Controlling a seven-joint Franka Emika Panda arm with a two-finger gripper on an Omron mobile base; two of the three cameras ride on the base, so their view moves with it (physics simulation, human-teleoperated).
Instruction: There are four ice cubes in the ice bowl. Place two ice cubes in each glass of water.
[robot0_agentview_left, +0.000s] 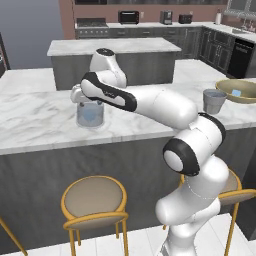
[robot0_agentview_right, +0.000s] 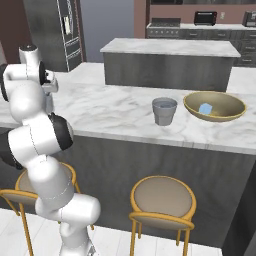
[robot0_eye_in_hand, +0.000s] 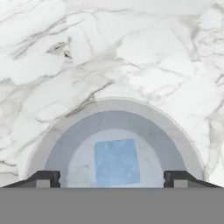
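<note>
My gripper (robot0_eye_in_hand: 111, 180) hangs open straight above the left glass of water (robot0_eye_in_hand: 65, 140), its fingertips (robot0_eye_in_hand: 47, 178) spread wide apart. A pale blue ice cube (robot0_eye_in_hand: 116, 162) lies inside that glass, free of the fingers. In the left base view the hand (robot0_agentview_left: 87, 101) sits just over this glass (robot0_agentview_left: 90, 116) on the marble counter. The other glass (robot0_agentview_left: 214, 100) (robot0_agentview_right: 164, 110) stands further right, beside the tan ice bowl (robot0_agentview_left: 225, 86) (robot0_agentview_right: 227, 105). One ice cube (robot0_agentview_right: 205, 108) (robot0_agentview_left: 236, 93) shows in the bowl.
The counter's front edge (robot0_agentview_left: 100, 140) runs just in front of both glasses. Round yellow-framed stools (robot0_agentview_left: 94, 199) (robot0_agentview_right: 162, 200) stand below it. A second marble island (robot0_agentview_left: 115, 47) lies behind, and the back wall carries dark cabinets and appliances.
</note>
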